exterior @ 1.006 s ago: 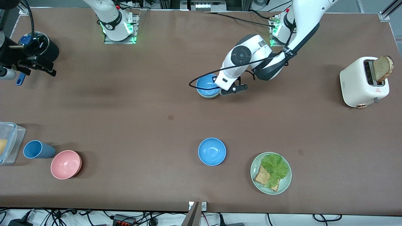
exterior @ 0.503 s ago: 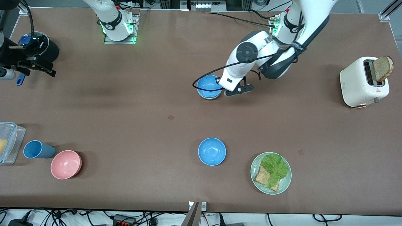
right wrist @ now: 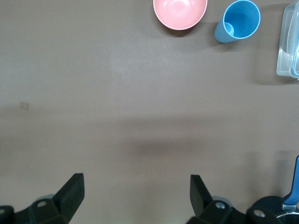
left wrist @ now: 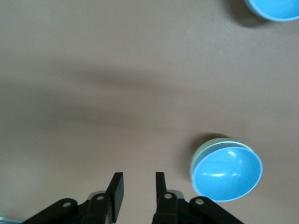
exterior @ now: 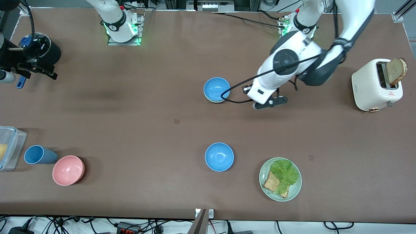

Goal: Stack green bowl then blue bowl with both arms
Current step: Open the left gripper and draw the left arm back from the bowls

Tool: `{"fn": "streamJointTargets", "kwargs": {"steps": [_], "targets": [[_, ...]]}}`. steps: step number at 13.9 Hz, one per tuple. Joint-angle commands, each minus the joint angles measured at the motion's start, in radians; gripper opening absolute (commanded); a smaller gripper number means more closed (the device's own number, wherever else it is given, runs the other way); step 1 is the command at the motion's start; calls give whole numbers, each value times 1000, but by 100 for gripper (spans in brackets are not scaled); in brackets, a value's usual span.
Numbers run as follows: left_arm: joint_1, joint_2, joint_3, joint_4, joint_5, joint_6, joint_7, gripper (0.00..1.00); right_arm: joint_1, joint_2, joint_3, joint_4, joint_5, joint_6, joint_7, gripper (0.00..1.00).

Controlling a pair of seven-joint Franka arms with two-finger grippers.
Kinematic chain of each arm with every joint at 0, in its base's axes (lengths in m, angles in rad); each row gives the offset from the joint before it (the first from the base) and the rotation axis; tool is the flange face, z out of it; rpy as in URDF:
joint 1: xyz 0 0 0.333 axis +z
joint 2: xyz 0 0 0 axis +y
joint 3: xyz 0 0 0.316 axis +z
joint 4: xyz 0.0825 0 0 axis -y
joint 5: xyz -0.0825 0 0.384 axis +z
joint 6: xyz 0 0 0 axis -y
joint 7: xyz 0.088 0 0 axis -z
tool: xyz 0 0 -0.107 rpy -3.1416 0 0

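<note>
stack is built: blue bowl (exterior: 216, 89) sits nested in the green bowl (exterior: 214, 100), mid-tabletop toward the robots' bases. in the front view only a thin sage sliver of green shows under the blue rim. left wrist view shows it better: pale green rim (left wrist: 198, 151) peeking out on one side of the bright blue bowl (left wrist: 227, 173), blue one slightly off-centre, glossy inside.

left gripper (exterior: 265, 104) is over bare tabletop (exterior: 130, 107) beside the stack, toward the left arm's end, clear of it. front view doesn't show its fingers well; left wrist view does: gripper (left wrist: 139, 190) released, narrow gap between the fingers (left wrist: 117, 189), nothing in it.

right gripper (exterior: 37, 70) is parked at the right arm's end, above the dark pot (exterior: 44, 48); arm waits. right wrist view: gripper (right wrist: 138, 193) spread wide, empty.

second blue bowl (exterior: 219, 157) sits alone, nearer the front camera than the stack; left wrist view catches only its edge (left wrist: 273, 9). plate (exterior: 294, 190) with lettuce and toast is beside it, toward the left arm's end.

pink bowl (exterior: 68, 170) and blue cup (exterior: 39, 155), upright, are near the clear box (exterior: 9, 148) at the right arm's end; the right wrist view also has them: pink bowl (right wrist: 180, 13), cup (right wrist: 237, 22), box (right wrist: 289, 42). toaster (exterior: 373, 85) with a slice sticking up shows in the front view only.
</note>
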State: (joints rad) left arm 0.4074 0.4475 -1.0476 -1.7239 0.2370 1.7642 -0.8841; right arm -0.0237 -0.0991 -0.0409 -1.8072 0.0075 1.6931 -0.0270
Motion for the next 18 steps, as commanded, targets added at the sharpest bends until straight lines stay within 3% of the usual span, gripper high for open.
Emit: {"fn": "streamJointTargets", "kwargs": {"steps": [1,2,4,5,7,13,14,18], "targets": [[57,-29,-41,133,25,-182,149,49,-24,-7,19,-12,-11,7,-19,100],[82,-29,-70,208,25,-278,215,60,-22,-7,19,-12,-11,7,-19,100],[108,-26,-83,334,27,-438,293,71,-22,-7,19,-12,-11,8,-19,100],[114,-26,-72,345,27,-454,324,77,-21,-7,21,-12,-11,8,-19,100],[166,-12,-66,305,28,-437,387,100,-19,-7,21,-12,-11,8,-19,100],[168,-44,-48,297,45,-428,436,100,-19,-7,19,-9,-11,13,-19,100],[166,-74,-10,282,44,-405,467,100,-19,-7,19,-11,-11,13,-19,100],[136,-289,255,167,-13,-183,675,100,-19,-1,19,-9,-11,19,-19,100]]}}
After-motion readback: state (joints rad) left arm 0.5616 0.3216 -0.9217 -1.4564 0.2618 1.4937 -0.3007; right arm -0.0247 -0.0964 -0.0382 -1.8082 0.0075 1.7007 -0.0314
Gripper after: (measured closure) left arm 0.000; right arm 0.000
